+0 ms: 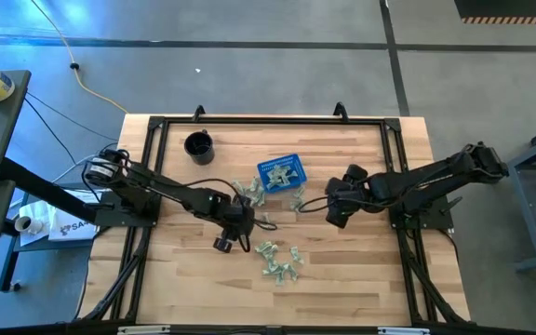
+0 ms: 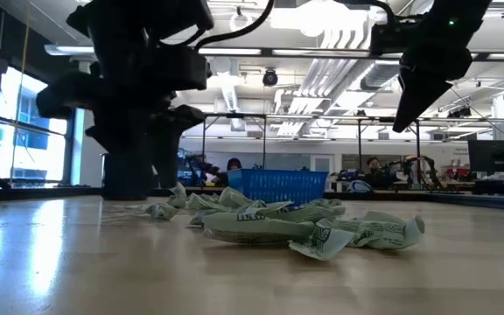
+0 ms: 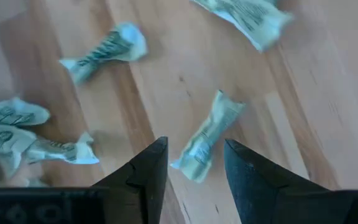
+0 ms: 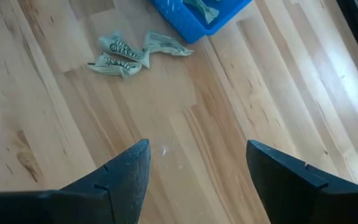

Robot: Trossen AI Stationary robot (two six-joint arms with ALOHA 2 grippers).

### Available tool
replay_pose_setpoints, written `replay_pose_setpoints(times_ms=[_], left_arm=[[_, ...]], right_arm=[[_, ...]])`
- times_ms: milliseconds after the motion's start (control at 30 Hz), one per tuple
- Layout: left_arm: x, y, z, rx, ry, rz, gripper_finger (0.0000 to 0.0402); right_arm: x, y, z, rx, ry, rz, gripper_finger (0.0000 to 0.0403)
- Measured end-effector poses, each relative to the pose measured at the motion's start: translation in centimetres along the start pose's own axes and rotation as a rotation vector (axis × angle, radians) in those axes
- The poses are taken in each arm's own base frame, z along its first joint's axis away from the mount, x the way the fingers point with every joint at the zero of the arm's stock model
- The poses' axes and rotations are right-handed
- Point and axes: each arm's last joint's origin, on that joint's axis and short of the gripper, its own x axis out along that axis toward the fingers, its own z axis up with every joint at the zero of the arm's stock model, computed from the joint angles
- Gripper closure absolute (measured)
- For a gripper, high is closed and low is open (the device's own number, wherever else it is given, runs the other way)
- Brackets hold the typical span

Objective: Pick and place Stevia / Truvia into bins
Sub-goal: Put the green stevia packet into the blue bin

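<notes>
Crumpled packet (image 3: 202, 140) lies between the left pincer (image 3: 194, 163) tips, spread apart, near basket (image 1: 280, 173); thin paper may slip. Right pincer (image 4: 194, 163) gapes empty.

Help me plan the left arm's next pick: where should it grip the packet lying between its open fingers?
Grip the packet across its narrow middle, coming straight down from above. It lies flat and alone on the table, elongated, with crimped ends, so the left gripper probably closes best across its short width.
</notes>
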Motion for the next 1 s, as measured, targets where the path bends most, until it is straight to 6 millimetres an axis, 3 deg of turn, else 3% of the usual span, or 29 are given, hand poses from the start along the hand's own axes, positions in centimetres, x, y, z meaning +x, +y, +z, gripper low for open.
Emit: replay_pose_setpoints(times_ms=[233,467,600,767,1000], left_arm=[[-0.7,0.2,0.7,-0.131,-0.032,0.046,0.0184],[-0.7,-0.3,0.7,-0.076,-0.032,0.027,0.0111],[-0.4,-0.2,0.7,0.024,-0.023,0.025,0.0089],[0.9,-0.3,0.4,0.113,0.005,-0.059,0.0107],[2.6,-0.2,-0.1,0.117,0.067,-0.052,0.0175]], right_arm=[[0.0,0.0,0.0,-0.002,-0.001,-0.001,0.0146],[0.0,0.0,0.0,-0.024,-0.001,-0.003,0.0146],[0.0,0.0,0.0,-0.028,-0.001,-0.003,0.0146],[0.0,0.0,0.0,-0.027,-0.001,-0.003,0.0146],[0.0,0.0,0.0,-0.021,0.001,-0.002,0.0146]])
